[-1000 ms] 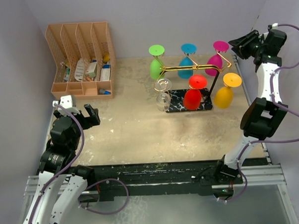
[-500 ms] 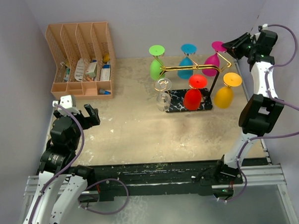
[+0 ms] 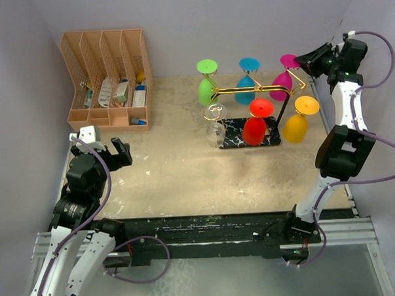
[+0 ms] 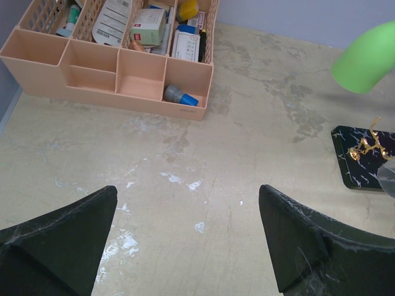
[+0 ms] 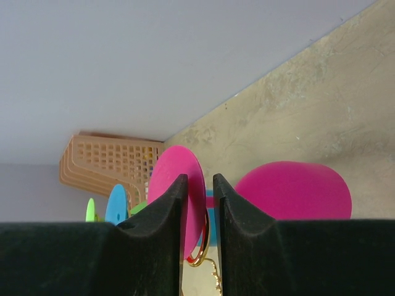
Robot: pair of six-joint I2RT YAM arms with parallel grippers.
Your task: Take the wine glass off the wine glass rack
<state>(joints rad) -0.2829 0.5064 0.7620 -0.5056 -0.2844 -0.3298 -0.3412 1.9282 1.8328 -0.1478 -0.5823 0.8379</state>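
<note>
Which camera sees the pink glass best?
Right wrist view: the bright pink upside-down wine glass looms close, its foot at the right gripper. Top view shows it small; left wrist view misses it.

Organiser [image 3: 130,43] sits at 11 o'clock on the table [image 3: 185,175], small items [image 4: 148,24] in its slots. Rack [image 3: 226,90] stands at 1 o'clock, with glasses [image 3: 254,129] hanging three along the far rail and three along the near. Right gripper [image 3: 304,59] is up at 2 o'clock, the foot of the far-right glass [image 3: 280,87] between its fingers. Left gripper [image 3: 104,144] hovers at 8 o'clock, well apart from the rack, with the organiser ahead of it.
</note>
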